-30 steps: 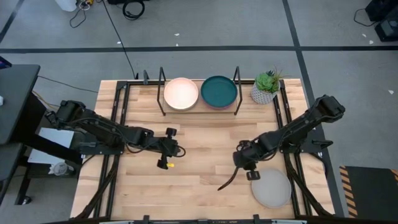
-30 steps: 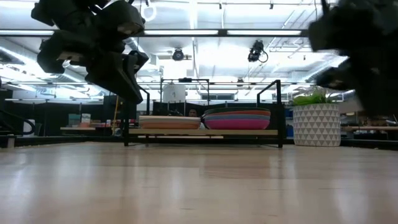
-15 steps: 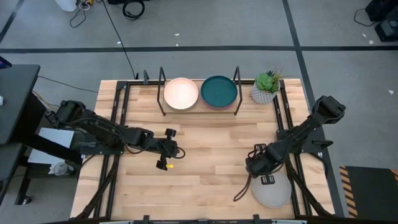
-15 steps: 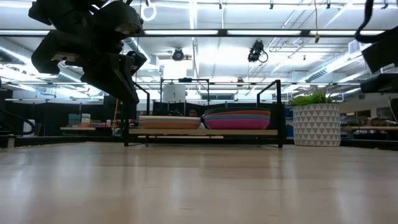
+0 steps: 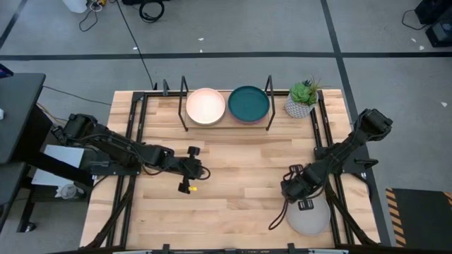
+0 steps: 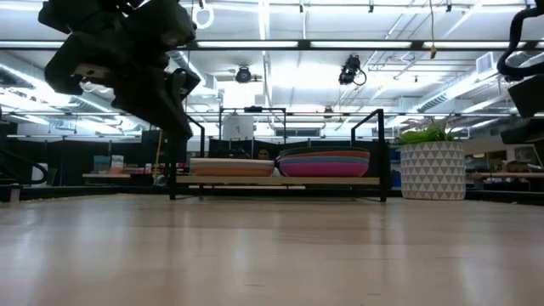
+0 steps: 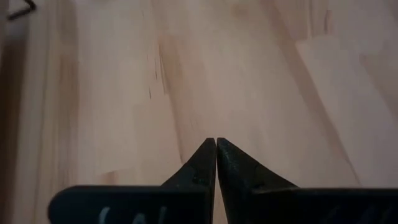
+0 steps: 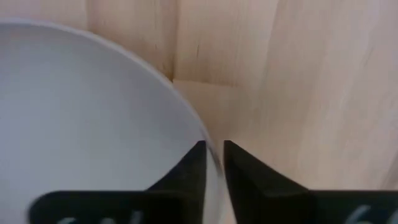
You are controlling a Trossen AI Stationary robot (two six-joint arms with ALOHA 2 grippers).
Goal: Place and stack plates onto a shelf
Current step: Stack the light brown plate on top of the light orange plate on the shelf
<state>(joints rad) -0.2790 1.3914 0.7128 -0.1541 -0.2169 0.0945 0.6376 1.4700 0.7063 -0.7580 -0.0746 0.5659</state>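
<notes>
A grey plate [image 5: 311, 217] lies flat near the table's near right corner, and its rim [image 8: 210, 146] runs between the fingers of my right gripper [image 8: 213, 149], which is closing on it. At the far edge stands the shelf [image 5: 226, 121]. It holds a stack topped by a cream-pink plate [image 5: 205, 106] and a taller stack topped by a dark teal plate [image 5: 248, 104]. In the low view both stacks [image 6: 280, 163] rest on the shelf's board. My left gripper [image 5: 192, 173] hovers shut over bare wood left of the middle. My right gripper [image 5: 299, 196] is closing on the grey plate's rim [image 8: 205, 134] on the plate's far-left side. One finger [image 8: 194, 163] stands over the plate's hollow and the other finger [image 8: 237, 167] stands outside it. The fingers come from above, pointing down. The plate lies flat on the table.
A small potted green plant [image 5: 302, 99] stands right of the shelf at the far right corner. Black frame rails [image 5: 134, 141] run along the table's left and right sides. Bare wood [image 5: 240, 169] spreads between the shelf and the two grippers.
My right gripper has moved a little to the right and come down onto the grey plate's rim. In the low view the right arm has moved right and shows only at the edge. The plate has not moved.
</notes>
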